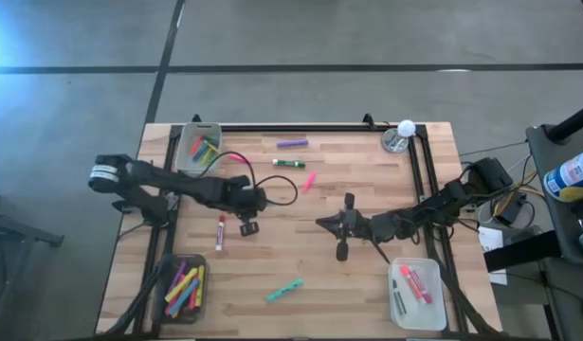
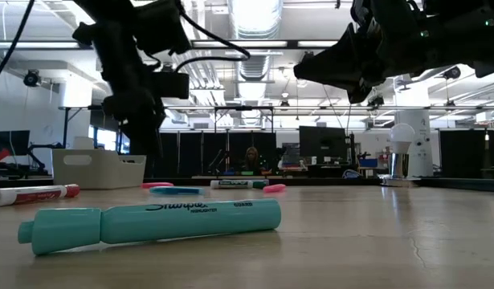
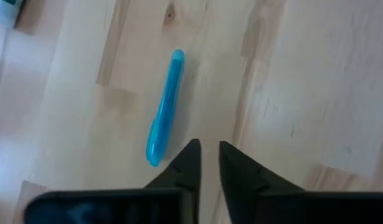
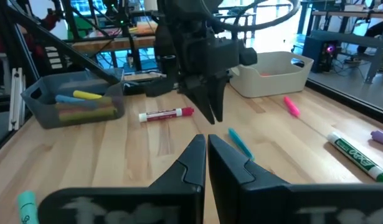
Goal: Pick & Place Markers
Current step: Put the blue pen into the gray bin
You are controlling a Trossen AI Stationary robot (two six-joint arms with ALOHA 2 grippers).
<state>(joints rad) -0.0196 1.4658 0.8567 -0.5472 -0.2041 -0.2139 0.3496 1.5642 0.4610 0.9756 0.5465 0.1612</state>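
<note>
Jaws of your left gripper (image 3: 208,147) stand a little apart and grip nothing, pointing down at the table (image 1: 367,284). A blue marker (image 3: 163,112) lies flat on the wood just beside one of the fingertips (image 3: 191,155), outside the gap, with its near end close to that tip and its far end angled away.

Jaws of your right gripper (image 4: 207,142) are pressed together and empty, held well above the table and aimed across at the left gripper, which hangs a short way ahead of them. From these jaws the blue marker lies between the two grippers, and a red-and-white marker (image 4: 166,114) rests farther on, beyond the left gripper's side.

More markers are scattered well apart from both pairs of jaws. A green one (image 1: 288,163), a purple one (image 1: 292,144) and a pink one (image 1: 309,181) lie on the far side of the left jaws, and a teal one (image 1: 284,290) lies on the near side, toward the table's front edge.

Three bins hold other markers. Two are out beyond your left arm, a grey bin (image 1: 165,284) and a white bin (image 1: 182,152), and one clear bin (image 1: 393,289) sits behind the right jaws, beside that arm.
</note>
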